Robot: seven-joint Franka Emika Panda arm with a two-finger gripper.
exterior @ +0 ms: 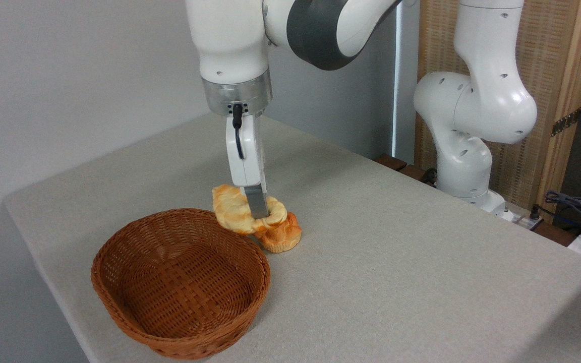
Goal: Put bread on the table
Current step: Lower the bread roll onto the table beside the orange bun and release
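The single arm reaches down from above with its gripper [259, 214] pinching the bread [237, 212], a pale braided loaf with browned ridges; only the near finger [257, 201] is plainly visible, pressed against the loaf's side. The bread hangs just behind the far rim of the wicker basket [182, 282], outside it, and appears to rest against or sit just above the smaller orange bun [283, 234] lying on the table [396, 242]; whether the two touch cannot be told. The basket, empty, stands near the table's front left edge, while the loaf and bun lie toward the middle, well away from the far edge. Judged from this view, the loaf is out of the basket but not yet set down on bare tabletop. Risks: released here, the bread may land on the bun and roll off it, or tip back against the basket rim; a further descent could press the bun aside or squash the soft loaf.
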